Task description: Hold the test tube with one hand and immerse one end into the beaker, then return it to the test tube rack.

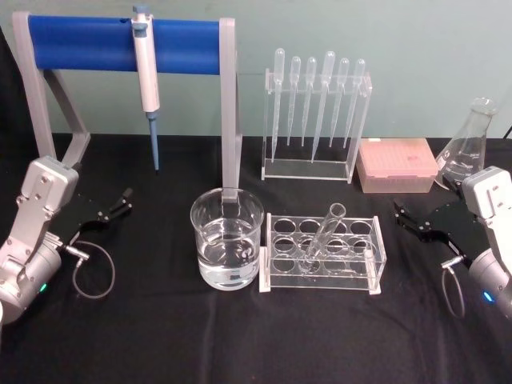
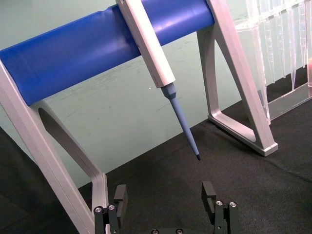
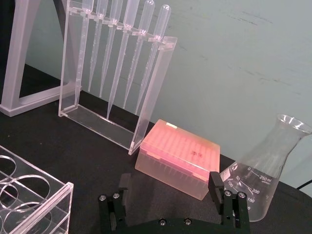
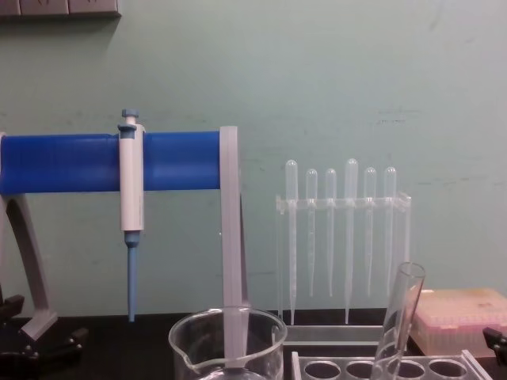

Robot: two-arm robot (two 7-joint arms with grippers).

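One test tube [image 1: 324,236] leaned in the rack [image 1: 378,256], at 3 o'clock of the single beaker [image 1: 227,240]. Being thin glass, it was probably light, slick and fragile, so it was best pinched gently below the rim. The left gripper [image 1: 120,204] at 9 o'clock and the right gripper [image 1: 404,214] at 3 o'clock had fingers spread. Six pipettes [image 1: 318,88] stood at 12.

Bright, even light; faint shadows.

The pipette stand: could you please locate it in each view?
Head view: pipette stand at back, right of the grey frame post.
Left wrist view: stand beyond that post's foot.
Right wrist view: stand between post foot and pink tip box.
Chest view: stand right of centre.
Shared landmark: that post.
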